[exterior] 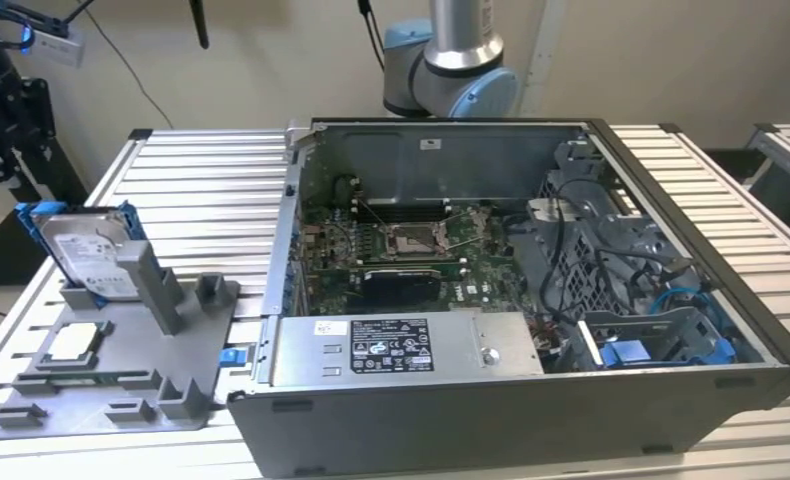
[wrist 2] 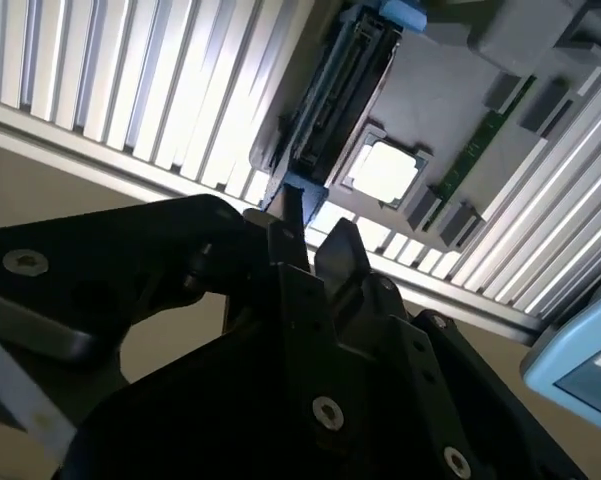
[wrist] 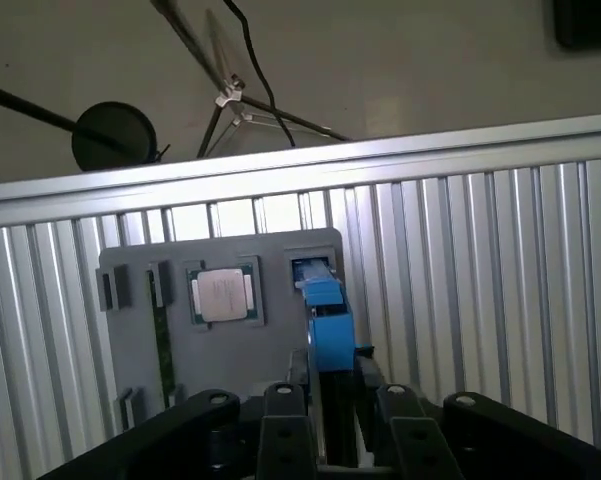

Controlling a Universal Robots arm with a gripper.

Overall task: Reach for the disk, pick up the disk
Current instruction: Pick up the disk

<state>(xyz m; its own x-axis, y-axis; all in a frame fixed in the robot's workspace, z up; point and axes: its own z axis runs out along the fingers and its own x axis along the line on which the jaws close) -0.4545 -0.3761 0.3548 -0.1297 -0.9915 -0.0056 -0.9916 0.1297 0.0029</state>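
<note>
Hovering just over the disk (wrist: 328,322), the gripper (wrist: 335,385) has its fingers spread, seemingly touching nothing.

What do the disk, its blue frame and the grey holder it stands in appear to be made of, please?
The disk: likely metal, silver-grey with a dull sheen, under a white label. Its blue frame: probably plastic, evenly bright. The grey holder: probably matte plastic, no glints.

Disk (exterior: 91,255) silver-grey, blue-framed; end effector (wrist: 335,392) apparently black.
</note>
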